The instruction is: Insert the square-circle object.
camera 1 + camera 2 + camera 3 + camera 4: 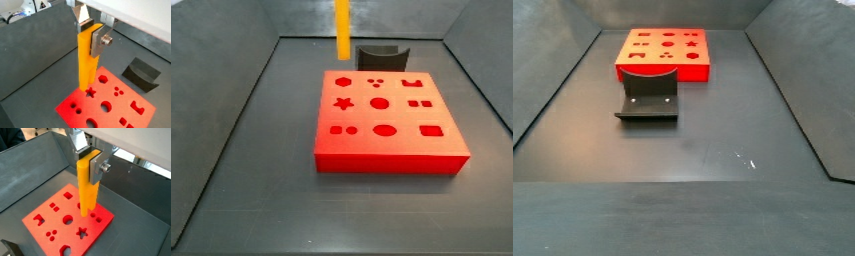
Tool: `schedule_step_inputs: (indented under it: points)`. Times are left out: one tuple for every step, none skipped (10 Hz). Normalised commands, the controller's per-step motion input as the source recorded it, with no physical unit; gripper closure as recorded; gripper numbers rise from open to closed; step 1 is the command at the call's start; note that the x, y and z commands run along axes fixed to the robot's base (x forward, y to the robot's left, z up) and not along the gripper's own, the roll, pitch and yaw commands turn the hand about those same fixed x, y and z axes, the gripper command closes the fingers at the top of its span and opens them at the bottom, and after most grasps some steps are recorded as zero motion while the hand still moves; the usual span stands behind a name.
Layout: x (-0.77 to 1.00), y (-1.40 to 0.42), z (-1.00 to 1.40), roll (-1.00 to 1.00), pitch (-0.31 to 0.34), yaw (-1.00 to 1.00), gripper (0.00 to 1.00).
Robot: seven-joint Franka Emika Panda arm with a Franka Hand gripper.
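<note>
Yellow-orange and by our judgement stiff, light and smooth, the square-circle object (87, 60) hangs upright in both wrist views, its upper end pinched between the plates of the gripper (90, 159), its lower end over the red block (67, 220). In a side view we see the bar above the block's far edge, beside the dark fixture (381, 56), which could obstruct; elsewhere only block and fixture appear.

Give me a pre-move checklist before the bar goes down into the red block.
1. Grip: the gripper is shut on the yellow-orange bar, near its top: ok.
2. Bar upright in both wrist views: ok.
3. Bar tip seated in a hole: not ok, it hangs above the red block.
4. Tip lined up with the right hole: cannot tell.
5. Dark grey curved piece lies off the block: ok.
</note>
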Motion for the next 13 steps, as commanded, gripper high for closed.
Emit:
schedule_step_inputs:
  points:
    - [-0.04, -0.33, -0.21, 0.00, -0.034, -0.39, 1.00]
    - [0.00, -0.17, -0.26, -0.03, 0.000, -0.94, 1.00]
    - [0.00, -0.04, -0.27, -0.11, -0.033, -0.98, 1.00]
    - [0.00, -0.03, -0.17, -0.10, 0.000, -1.00, 1.00]
    - [0.00, -0.04, -0.15, -0.12, -0.091, -1.00, 1.00]
    - [0.00, 0.00, -0.22, -0.31, -0.293, -0.79, 1.00]
    - [0.00, 0.00, -0.25, -0.28, -0.307, -0.81, 1.00]
    - [0.24, 0.00, -0.51, -0.06, -0.040, -0.87, 1.00]
    - [0.06, -0.05, -0.36, 0.00, -0.007, -0.98, 1.00]
    - [0.00, -0.09, -0.21, 0.05, 0.026, -0.94, 1.00]
    - [-0.09, -0.05, -0.05, 0.16, 0.196, -0.84, 1.00]
    - [-0.14, 0.00, -0.01, 0.15, 0.216, -0.85, 1.00]
    - [-0.14, 0.00, -0.07, 0.18, 0.250, -0.77, 1.00]
